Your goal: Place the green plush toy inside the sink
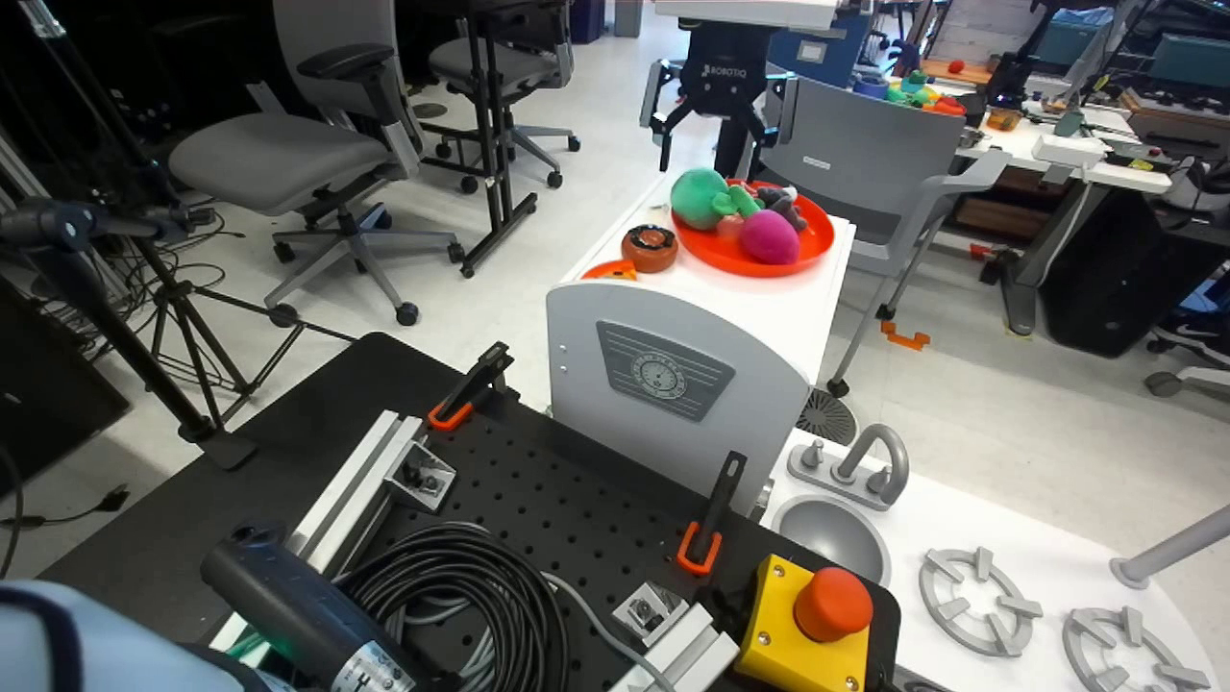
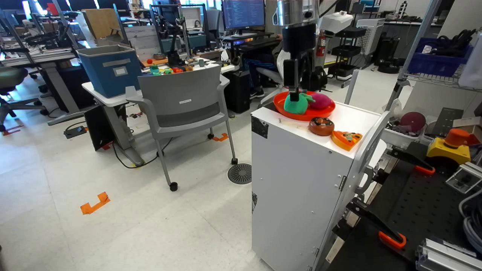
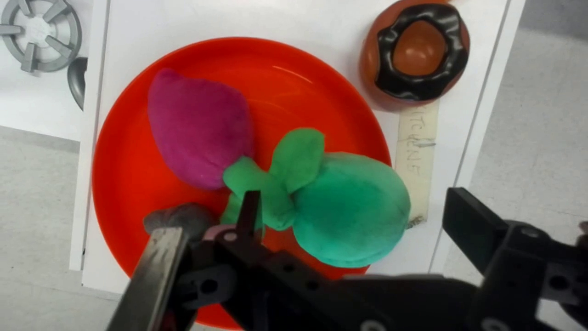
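Green plush toy (image 3: 351, 209) lies well above the floor (image 2: 180, 226), on a white cabinet (image 2: 297, 180); a weak grip on its soft stuffing could let it drop past the edge on the way. At the cabinet's end a gray panel (image 1: 673, 384) stands upright, and a low swing toward the goal could bump it. Above the toy hangs the gripper (image 1: 709, 161), its fingers (image 3: 471, 225) spread apart with nothing held between them. In the wrist view they stand on either side of the toy's round body, and the gap looks fairly centred; whether a fingertip touches it, I cannot tell.

Under the toy is a red plate (image 3: 298, 96), and the body overlaps its rim from above. Fingers lowered too far could catch that rim as they squeeze, dragging or tipping the plate. The sink (image 1: 834, 540), seen in an exterior view, lies well apart, with a faucet (image 1: 873, 442) arching beside it; letting go too near that faucet could leave the toy snagged or perched half outside.

A magenta toy (image 3: 202, 128) seems to touch the green stalk (image 3: 271, 202), so a lift might drag it along. A gray toy (image 3: 183, 217) lies near, partly hidden by a finger, and could get pinched too. Smallest is the leaf (image 3: 298, 158): a hold on that or the stalk alone would leave the body swinging loose.
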Controlling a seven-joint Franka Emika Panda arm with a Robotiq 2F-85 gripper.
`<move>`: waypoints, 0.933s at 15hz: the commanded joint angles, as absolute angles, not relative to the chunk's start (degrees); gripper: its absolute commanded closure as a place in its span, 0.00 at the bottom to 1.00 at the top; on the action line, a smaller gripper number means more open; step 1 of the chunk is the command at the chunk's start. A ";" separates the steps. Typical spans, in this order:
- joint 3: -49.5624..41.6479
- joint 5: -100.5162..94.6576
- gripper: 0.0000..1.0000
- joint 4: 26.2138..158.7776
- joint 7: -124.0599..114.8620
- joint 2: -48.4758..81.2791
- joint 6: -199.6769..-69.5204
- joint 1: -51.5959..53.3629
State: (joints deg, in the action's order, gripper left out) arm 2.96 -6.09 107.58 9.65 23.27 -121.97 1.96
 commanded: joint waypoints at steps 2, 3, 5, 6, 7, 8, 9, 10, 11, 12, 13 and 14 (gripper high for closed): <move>2.99 -5.92 0.00 103.17 9.54 25.73 -116.94 2.23; 3.04 -5.87 0.00 102.52 9.67 26.15 -116.17 2.24; 3.08 -5.86 0.00 101.22 9.67 26.97 -114.63 2.29; 3.06 -5.96 0.00 100.83 9.57 27.25 -114.36 2.35; 3.03 -6.05 0.00 100.43 9.44 27.56 -114.04 2.41; 2.98 -6.13 0.00 99.98 9.31 27.91 -113.91 2.46; 2.95 -6.23 0.00 99.90 9.15 28.02 -114.02 2.54; 2.90 -6.42 0.00 99.84 9.01 28.12 -114.39 2.64; 2.83 -6.70 0.00 100.14 8.80 28.01 -114.92 2.77; 2.76 -6.94 0.00 100.32 8.51 27.97 -115.45 2.90; 2.71 -7.08 0.00 100.51 8.27 27.88 -115.90 2.96; 2.75 -7.04 0.00 100.72 8.22 27.74 -116.36 2.95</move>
State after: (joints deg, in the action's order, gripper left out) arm 3.02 -6.24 101.64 9.32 27.38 -116.09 2.31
